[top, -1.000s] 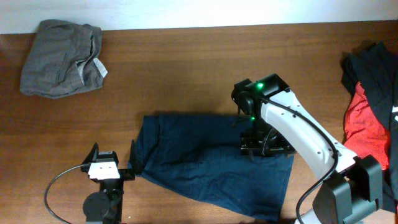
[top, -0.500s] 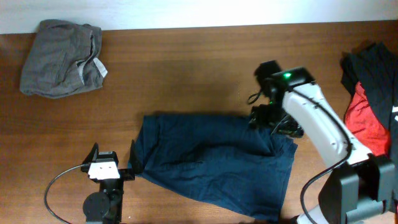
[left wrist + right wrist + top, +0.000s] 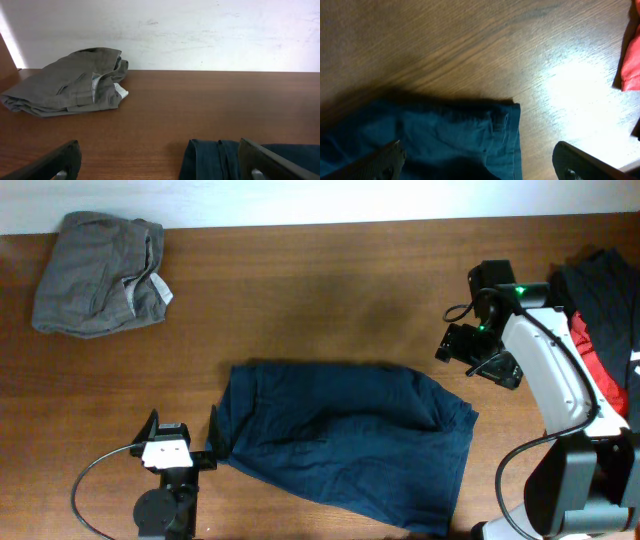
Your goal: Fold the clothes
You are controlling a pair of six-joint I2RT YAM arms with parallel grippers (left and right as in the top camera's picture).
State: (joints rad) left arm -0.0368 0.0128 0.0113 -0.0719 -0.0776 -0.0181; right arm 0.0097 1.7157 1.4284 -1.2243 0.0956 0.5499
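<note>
Hovering over bare wood, right gripper (image 3: 478, 356) sits off the upper right corner of the navy garment (image 3: 340, 435), apart from it. Right wrist view: right gripper (image 3: 480, 162) has both fingertips at the bottom edge, spread wide, nothing between them. Below the camera, a hemmed corner of the navy garment (image 3: 430, 140) lies flat on the table (image 3: 470, 50). A strip of the red garment (image 3: 632, 65) shows at the right border.

Left gripper (image 3: 182, 432) is at the front left of the table (image 3: 300, 320), fingers spread wide and empty. Its right finger is at the navy garment's left edge; contact cannot be told. Left wrist view: left gripper (image 3: 160, 162) points toward the back wall (image 3: 200, 30), with the navy garment (image 3: 225, 160) edge showing low between centre and the right finger.

Navy garment: spread open at table centre-front, wrinkled, not folded.

Grey-olive garment (image 3: 95, 275): bundled at the back left corner, well apart from the navy one; also seen at (image 3: 70, 82), pale label showing.

Red garment (image 3: 608, 385) and black garment (image 3: 605, 280): heaped together at the right edge, partly behind the right arm.
</note>
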